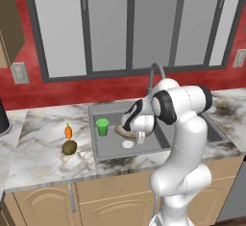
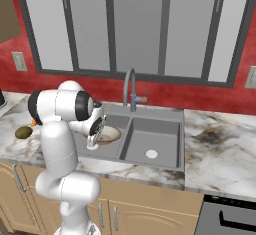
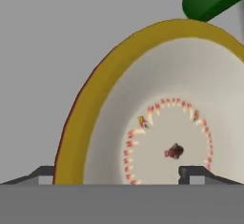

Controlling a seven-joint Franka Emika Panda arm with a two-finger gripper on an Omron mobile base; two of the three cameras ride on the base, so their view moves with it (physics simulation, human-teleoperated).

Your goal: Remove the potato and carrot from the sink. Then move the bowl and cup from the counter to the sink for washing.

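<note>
Lying on the counter (image 1: pixel 38 124) left of the sink (image 1: pixel 103 150): carrot (image 1: pixel 68 132), top pointed far, potato (image 1: pixel 69 147) just nearer | gripper (image 3: pixel 121 173) spread wide above bowl (image 3: pixel 157 123), nothing held | cup (image 1: pixel 102 127) upright in left basin.

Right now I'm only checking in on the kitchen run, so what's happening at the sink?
The arm is reaching down into the left basin of the sink, with its gripper open right over the bowl, which lies in that basin. The cup stands in the same basin beside the bowl. The potato and carrot sit on the counter to the left of the sink.
</note>
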